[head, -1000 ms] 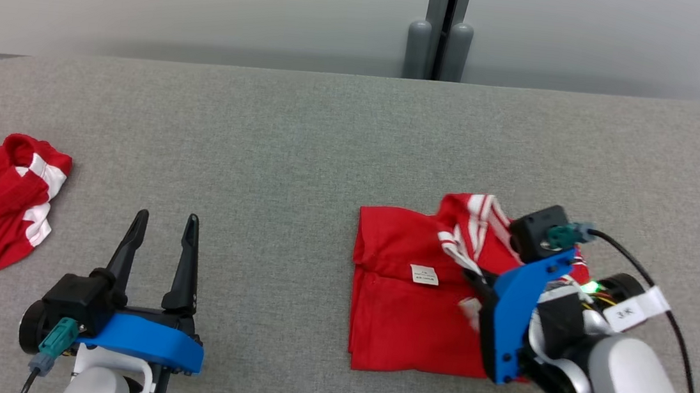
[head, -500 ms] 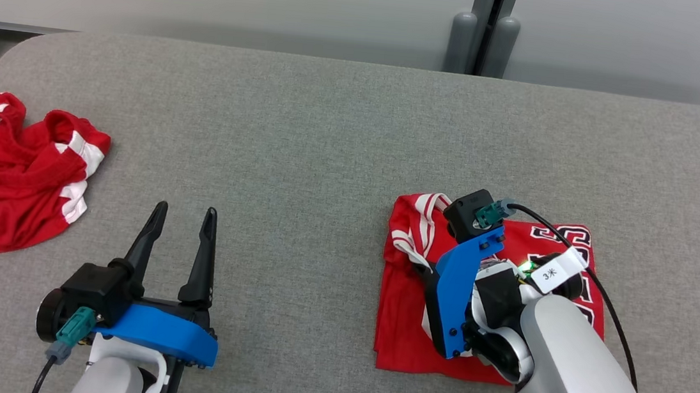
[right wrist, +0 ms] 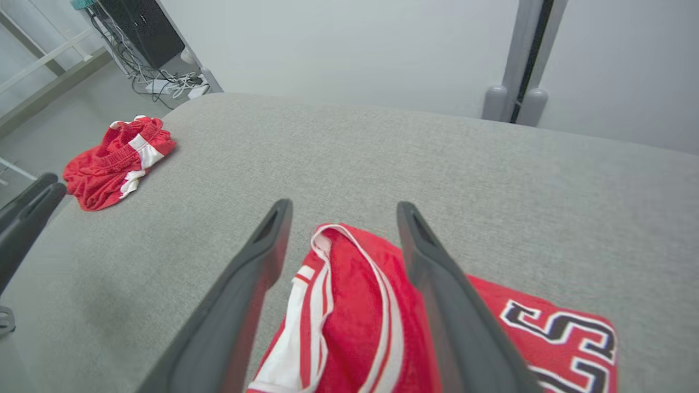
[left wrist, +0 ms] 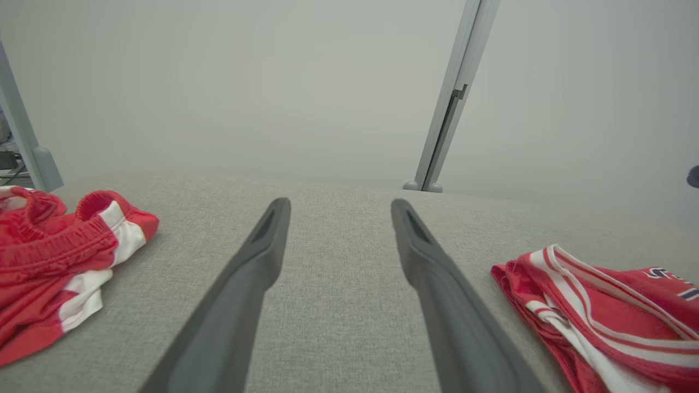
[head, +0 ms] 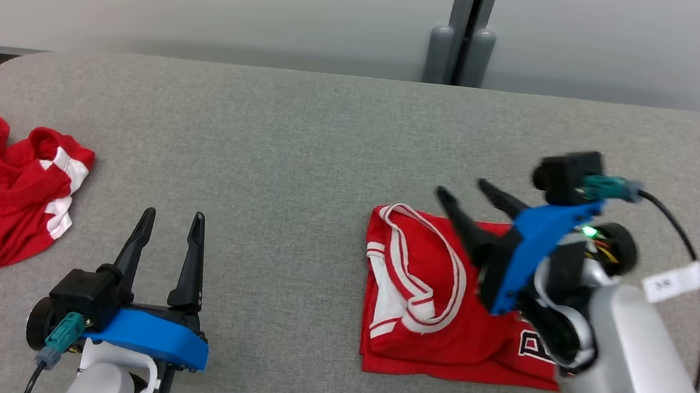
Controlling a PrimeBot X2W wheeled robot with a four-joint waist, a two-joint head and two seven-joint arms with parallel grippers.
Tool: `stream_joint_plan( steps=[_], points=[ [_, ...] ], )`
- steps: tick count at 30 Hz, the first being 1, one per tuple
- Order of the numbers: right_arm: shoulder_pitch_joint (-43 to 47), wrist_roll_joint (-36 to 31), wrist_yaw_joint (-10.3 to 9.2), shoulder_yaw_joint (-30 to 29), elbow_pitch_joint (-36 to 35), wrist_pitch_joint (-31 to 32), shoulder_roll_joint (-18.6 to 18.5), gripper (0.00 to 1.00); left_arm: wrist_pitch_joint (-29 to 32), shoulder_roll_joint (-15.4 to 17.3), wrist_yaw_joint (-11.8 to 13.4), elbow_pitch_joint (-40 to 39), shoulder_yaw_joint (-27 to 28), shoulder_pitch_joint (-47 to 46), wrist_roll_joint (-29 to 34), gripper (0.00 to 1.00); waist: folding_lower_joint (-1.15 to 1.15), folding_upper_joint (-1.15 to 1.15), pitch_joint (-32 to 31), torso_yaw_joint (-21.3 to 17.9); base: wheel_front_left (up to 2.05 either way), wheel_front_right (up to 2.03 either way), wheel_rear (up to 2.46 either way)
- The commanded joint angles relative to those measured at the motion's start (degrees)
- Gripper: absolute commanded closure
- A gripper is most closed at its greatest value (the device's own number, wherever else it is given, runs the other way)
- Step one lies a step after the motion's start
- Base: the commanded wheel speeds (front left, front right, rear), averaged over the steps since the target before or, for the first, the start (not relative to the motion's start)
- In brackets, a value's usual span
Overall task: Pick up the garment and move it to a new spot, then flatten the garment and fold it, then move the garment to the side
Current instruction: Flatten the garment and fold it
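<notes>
Right gripper point(head: 461, 188) hovers just above the folded red garment point(head: 438, 346), jaws spread wide and empty, apparently poised to re-grip the neat stack, which lies right of centre on the grey table point(head: 303, 147); left gripper point(head: 171, 214) rests open and empty.

The left gripper point(head: 173, 215) and right gripper point(head: 461, 188) each have 2 long dark tapered fingers point(head: 190, 258), a blue bracket point(head: 147, 337), a black camera block point(head: 567, 172), a teal plug point(head: 605, 186) and a black cable point(head: 685, 254). The forearms point(head: 634, 378) are pale grey; a white tag point(head: 674, 282) sits on the right cable.
</notes>
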Motion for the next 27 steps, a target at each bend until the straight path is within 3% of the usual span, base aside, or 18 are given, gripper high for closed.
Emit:
stream_joint_plan(
  steps=[1,5,10,11,12,13,17,27],
  points=[
    [2.1,-1.6,0.03,-2.0,-1.0,-0.5,-0.4,0.00,-0.2,0.3,0.2,-0.2,0.4,0.3,0.1,0.00,0.00,0.00,-0.5,-0.6,0.00,0.00,0.00],
    [7.3,-6.4,0.03,-8.3,-3.4,-1.4,-0.7,0.00,-0.3,0.5,0.2,-0.5,0.6,0.5,0.1,0.00,0.00,0.00,-0.8,-1.3,0.00,0.00,0.00],
    [12.7,-12.1,0.03,-11.1,-3.1,-5.7,-0.7,0.00,-0.3,0.7,0.1,-0.8,0.6,0.6,0.1,0.00,0.00,0.00,-0.6,-1.7,0.00,0.00,0.00],
    [13.5,-13.0,0.03,-10.9,-2.6,-6.9,-0.6,0.09,-0.3,0.7,0.1,-0.8,0.6,0.5,0.1,0.00,0.00,0.00,-0.6,-1.8,0.00,0.00,0.00],
    [14.1,-13.5,0.03,-10.5,-2.0,-7.9,-0.5,0.85,-0.3,0.7,0.0,-0.8,0.6,0.5,0.1,0.00,0.00,0.00,-0.5,-1.8,0.00,0.00,0.00],
    [14.6,-14.1,0.03,-9.3,-1.0,-8.8,-0.3,1.00,-0.3,0.7,0.0,-0.8,0.6,0.4,0.1,0.00,0.00,0.00,-0.4,-1.8,0.00,0.00,0.00],
    [14.6,-14.5,0.03,-4.6,3.7,-11.3,-0.2,1.00,-0.3,0.7,-0.2,-0.5,0.4,-0.1,0.0,0.00,0.00,0.00,0.0,-1.5,0.00,0.00,0.00],
    [9.2,-4.9,0.03,14.5,14.7,-14.7,-0.2,1.00,-0.3,0.2,-0.7,0.4,-0.3,-0.5,0.0,0.00,0.00,0.00,-0.2,0.6,0.00,0.00,0.00]
  ],
)
